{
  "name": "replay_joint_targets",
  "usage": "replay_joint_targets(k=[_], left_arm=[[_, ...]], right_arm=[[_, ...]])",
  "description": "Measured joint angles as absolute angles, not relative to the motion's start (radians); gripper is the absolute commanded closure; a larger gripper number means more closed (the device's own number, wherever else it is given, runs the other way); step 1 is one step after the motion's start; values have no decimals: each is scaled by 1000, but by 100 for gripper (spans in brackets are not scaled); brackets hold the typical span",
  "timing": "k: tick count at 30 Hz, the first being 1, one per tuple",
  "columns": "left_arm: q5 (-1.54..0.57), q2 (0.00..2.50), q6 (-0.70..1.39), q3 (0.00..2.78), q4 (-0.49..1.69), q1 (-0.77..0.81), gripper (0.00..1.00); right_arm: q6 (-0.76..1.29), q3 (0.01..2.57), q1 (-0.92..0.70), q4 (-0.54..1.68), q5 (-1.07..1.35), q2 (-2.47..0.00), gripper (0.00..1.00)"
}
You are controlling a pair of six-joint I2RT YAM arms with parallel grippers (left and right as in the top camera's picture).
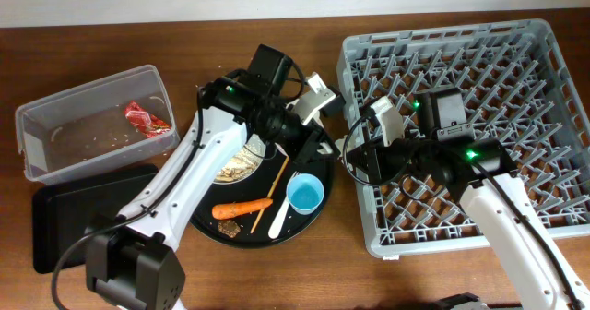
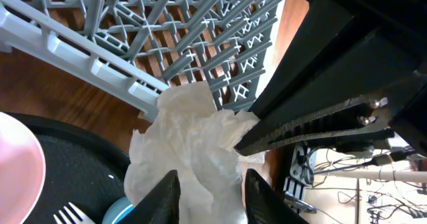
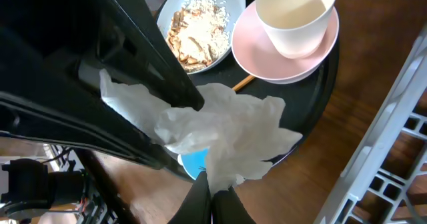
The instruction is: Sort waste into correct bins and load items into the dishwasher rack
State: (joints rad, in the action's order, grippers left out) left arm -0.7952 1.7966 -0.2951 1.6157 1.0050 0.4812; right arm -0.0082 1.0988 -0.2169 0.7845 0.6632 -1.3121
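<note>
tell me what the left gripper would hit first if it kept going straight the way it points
The left gripper would first meet the crumpled white tissue, lying between its fingers. Past that comes the lattice wall of the dishwasher rack, probably; depth there is hard to judge.

- Two bins left of the round black tray (image 1: 313, 167): clear tub (image 1: 92, 116), shallow black tray (image 1: 64, 218).
- One dishwasher rack (image 1: 516, 89) to its right.
- Two cups on it: light blue cup (image 1: 304, 195), cream cup (image 3: 293, 14).
</note>
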Motion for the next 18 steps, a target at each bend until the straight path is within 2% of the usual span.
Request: replay_joint_targets(k=[1,2,8,18], left_arm=[[-795,1797,-295,1616,1006,481,50],[-795,1797,-295,1616,1009,481,49],[-715,1797,-295,1616,1084,481,49],[-698,1797,-295,1616,1072,481,50]], right_arm=[[-9,1099,-217,776,663,-1312,96],[-9,1099,-217,771,662,-1312,96],[-8,1099,-217,754,662,-1312,96],[-9,1099,-217,755,662,-1312,96]])
